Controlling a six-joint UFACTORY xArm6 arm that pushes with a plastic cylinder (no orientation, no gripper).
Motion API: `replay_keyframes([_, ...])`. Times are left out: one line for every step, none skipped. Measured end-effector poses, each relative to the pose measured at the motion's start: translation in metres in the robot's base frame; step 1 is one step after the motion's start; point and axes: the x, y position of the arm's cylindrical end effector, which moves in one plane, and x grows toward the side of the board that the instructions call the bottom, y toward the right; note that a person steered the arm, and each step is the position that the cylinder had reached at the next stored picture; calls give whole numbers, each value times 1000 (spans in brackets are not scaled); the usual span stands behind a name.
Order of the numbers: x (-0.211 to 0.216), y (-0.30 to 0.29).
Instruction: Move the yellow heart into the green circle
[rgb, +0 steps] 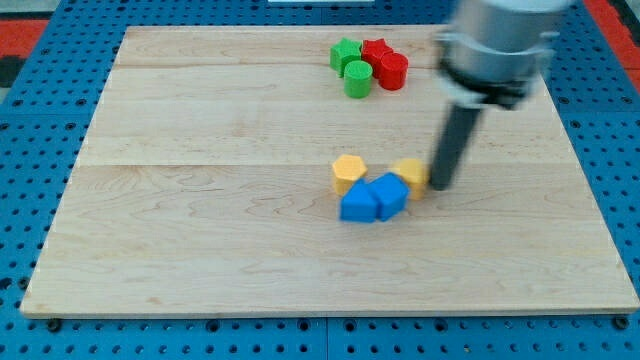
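The yellow heart (411, 172) lies right of the board's middle, touching a blue block (391, 194). My tip (439, 186) is just to the heart's right, touching it or nearly so. The green circle (357, 79) stands near the view's top, up and left of the heart, in a cluster with a green star-like block (346, 54), a red cylinder (392, 71) and a red star-like block (376, 51).
A yellow hexagon block (348, 171) sits left of the heart. A second blue block (358, 204) touches the first, below the hexagon. The wooden board (200, 200) lies on a blue pegboard surface (40, 80).
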Motion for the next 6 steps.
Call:
replay_keyframes([34,45])
replay_keyframes([10,-16])
replay_keyframes([-4,-64])
replay_keyframes([-32,-66])
replay_keyframes([-80,-144])
replay_keyframes([-65,-139])
